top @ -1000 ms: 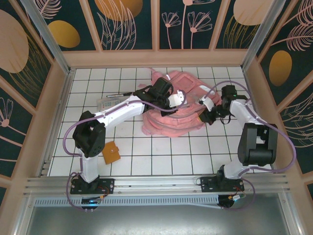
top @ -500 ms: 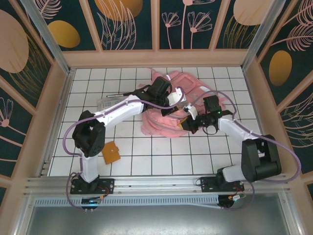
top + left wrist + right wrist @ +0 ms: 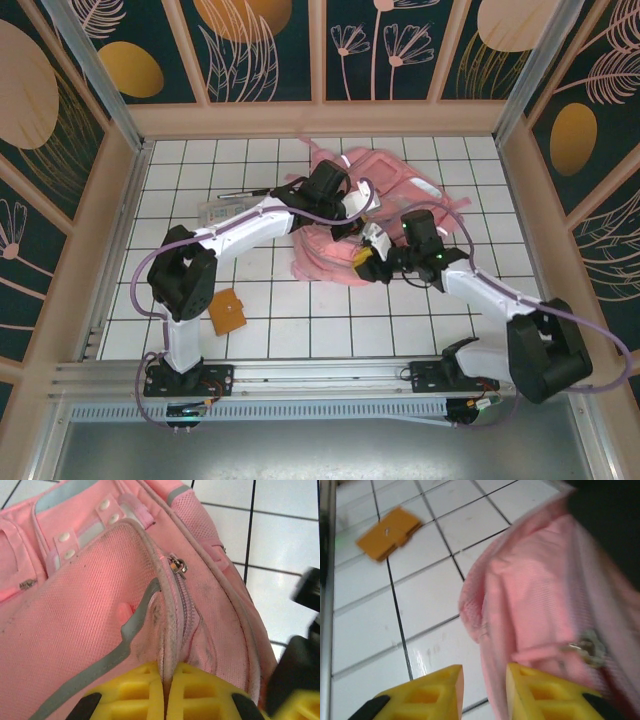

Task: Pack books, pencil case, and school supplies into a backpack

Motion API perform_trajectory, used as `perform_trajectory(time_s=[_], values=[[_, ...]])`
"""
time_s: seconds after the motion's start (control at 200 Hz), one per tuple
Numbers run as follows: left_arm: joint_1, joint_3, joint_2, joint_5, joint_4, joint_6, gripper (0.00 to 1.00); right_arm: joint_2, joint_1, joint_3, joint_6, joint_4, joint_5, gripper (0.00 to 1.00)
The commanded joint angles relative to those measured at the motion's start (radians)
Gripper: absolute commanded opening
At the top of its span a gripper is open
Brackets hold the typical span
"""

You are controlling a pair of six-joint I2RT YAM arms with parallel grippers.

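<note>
Mid-table, toward far side: backpack (image 3: 400,175) lying down, zipper seam looks shut. Left gripper (image 3: 164,672) fully closed, pinching fabric ridge beside zipper, apparently to anchor bag taut. Right gripper (image 3: 485,672) jaws slightly parted, holding nothing, poised at bag's near edge close to zipper pull (image 3: 587,647), likely to draw it. Orange notebook (image 3: 227,311) and pencil case (image 3: 218,211) lie unpacked on tiled table (image 3: 330,320).

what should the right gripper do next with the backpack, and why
Probably shift the right gripper toward the zipper pull and close on it. Its jaws stand apart beside the backpack, holding nothing, while the left gripper is pinched shut on fabric at the zipper seam.
</note>
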Motion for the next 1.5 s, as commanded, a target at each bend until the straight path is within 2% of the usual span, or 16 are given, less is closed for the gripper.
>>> perform_trajectory(time_s=[0.0, 0.225, 0.4, 0.42, 0.45, 0.566, 0.751, 0.871, 0.956, 1.076, 1.136, 1.171, 1.211, 1.321, 1.381, 1.491], values=[[-0.017, -0.007, -0.035, 0.069, 0.128, -0.020, 0.00, -0.122, -0.001, 0.011, -0.393, -0.134, 0.075, 0.29], [-0.017, 0.016, -0.026, 0.096, 0.104, -0.006, 0.00, -0.307, -0.138, -0.081, -0.636, -0.044, 0.118, 0.44], [-0.017, 0.028, -0.023, 0.124, 0.096, 0.000, 0.00, -0.286, -0.195, -0.110, -0.681, 0.097, 0.216, 0.51], [-0.017, 0.030, -0.022, 0.126, 0.094, 0.002, 0.00, -0.277, -0.198, -0.110, -0.683, 0.108, 0.222, 0.72], [-0.017, 0.033, -0.019, 0.127, 0.090, 0.005, 0.00, -0.266, -0.201, -0.111, -0.680, 0.126, 0.230, 0.80], [-0.017, 0.050, -0.009, 0.139, 0.071, 0.011, 0.00, -0.227, -0.207, -0.124, -0.645, 0.222, 0.253, 0.81], [-0.017, 0.060, -0.003, 0.178, 0.059, 0.016, 0.00, -0.188, -0.207, -0.156, -0.677, 0.359, 0.277, 0.76], [-0.017, 0.076, 0.008, 0.204, 0.040, 0.019, 0.00, -0.140, -0.203, -0.135, -0.722, 0.349, 0.256, 0.75], [-0.017, 0.083, 0.015, 0.239, 0.032, 0.019, 0.00, -0.106, -0.195, -0.121, -0.728, 0.365, 0.257, 0.69], [-0.011, 0.073, 0.014, 0.258, 0.042, -0.017, 0.00, -0.076, -0.195, -0.061, -0.756, 0.295, 0.213, 0.24], [0.011, 0.022, -0.023, 0.289, 0.102, -0.098, 0.18, -0.061, -0.196, -0.038, -0.774, 0.245, 0.207, 0.08], [0.032, -0.024, -0.059, 0.319, 0.145, -0.149, 0.32, -0.055, -0.195, -0.032, -0.785, 0.221, 0.205, 0.07], [0.055, -0.086, -0.112, 0.310, 0.202, -0.230, 0.41, -0.052, -0.196, -0.033, -0.795, 0.206, 0.202, 0.04], [0.080, -0.248, -0.283, 0.164, 0.254, -0.386, 0.66, -0.061, -0.199, -0.046, -0.774, 0.226, 0.183, 0.04], [0.079, -0.337, -0.349, 0.135, 0.286, -0.479, 0.70, -0.058, -0.198, -0.044, -0.750, 0.245, 0.175, 0.03], [0.034, -0.503, -0.410, 0.103, 0.387, -0.646, 0.66, -0.057, -0.196, -0.050, -0.706, 0.289, 0.147, 0.03]])
